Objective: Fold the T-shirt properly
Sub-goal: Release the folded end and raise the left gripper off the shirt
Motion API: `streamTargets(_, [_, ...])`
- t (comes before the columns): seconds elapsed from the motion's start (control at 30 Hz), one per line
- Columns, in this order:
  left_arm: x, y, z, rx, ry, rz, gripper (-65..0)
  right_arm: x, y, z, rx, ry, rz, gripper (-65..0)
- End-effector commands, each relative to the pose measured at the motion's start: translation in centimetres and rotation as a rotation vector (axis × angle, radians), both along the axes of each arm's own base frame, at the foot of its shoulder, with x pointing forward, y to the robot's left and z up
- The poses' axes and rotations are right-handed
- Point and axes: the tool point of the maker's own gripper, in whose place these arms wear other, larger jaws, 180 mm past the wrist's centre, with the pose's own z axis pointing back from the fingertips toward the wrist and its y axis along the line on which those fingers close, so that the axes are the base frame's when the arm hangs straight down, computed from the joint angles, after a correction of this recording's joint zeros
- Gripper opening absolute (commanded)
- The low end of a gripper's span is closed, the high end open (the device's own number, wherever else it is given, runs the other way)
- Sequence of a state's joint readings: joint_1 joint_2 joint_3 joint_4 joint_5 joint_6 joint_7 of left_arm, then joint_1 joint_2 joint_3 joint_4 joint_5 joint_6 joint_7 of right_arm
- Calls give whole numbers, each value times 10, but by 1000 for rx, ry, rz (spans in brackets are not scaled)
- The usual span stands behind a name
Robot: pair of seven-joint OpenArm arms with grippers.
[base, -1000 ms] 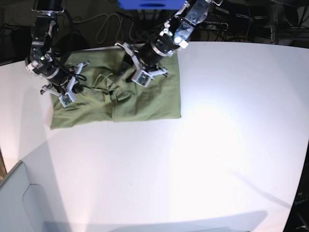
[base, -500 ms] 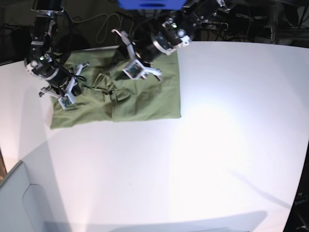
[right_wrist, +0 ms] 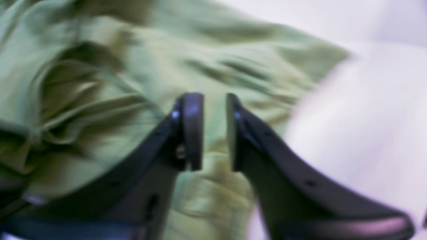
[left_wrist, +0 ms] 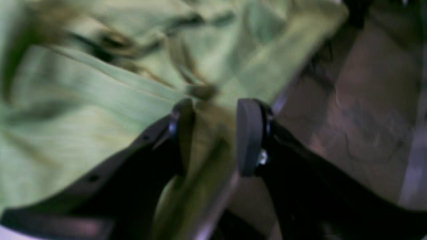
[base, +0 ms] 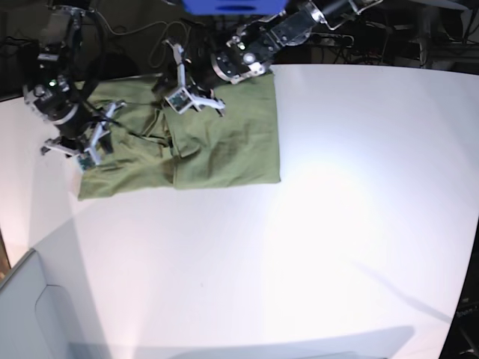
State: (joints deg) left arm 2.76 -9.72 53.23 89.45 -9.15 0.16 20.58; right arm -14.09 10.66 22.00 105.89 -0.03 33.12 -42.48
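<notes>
A green T-shirt is lying rumpled at the white worktop's far-left corner. The left gripper and right gripper are hovering above it, jaws parted, holding nothing. Bunched middle folds risk being pinched in crooked.

White tabletop, glossy, with bright glare toward 3 o'clock of centre. Blue box at the 12 o'clock edge; dark cables behind, toward 11 o'clock.
</notes>
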Motion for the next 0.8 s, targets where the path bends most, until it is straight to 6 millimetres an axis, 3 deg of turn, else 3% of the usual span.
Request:
streamTargets(0.0, [4,-9,14,-50,-30,-6,-442,6,-2,11,5,-43,-3,-408])
streamTargets(0.1, [-1,-12,16,-55,-30,-21,-442,6,-21,15,-3,-59,-67,-275])
streamTargets(0.23, [1,-9,26,-73,-48,-16,-442,8,-26,14,12,-64,-102,-186])
streamTargets(0.47, [6,21,41,-77,-83,29,-442,6,-30,-22,94,19,-170,-176])
streamTargets(0.77, [30,97,44,-11,-102,222,-442,-3,-39,-46,138,76,-235,-176])
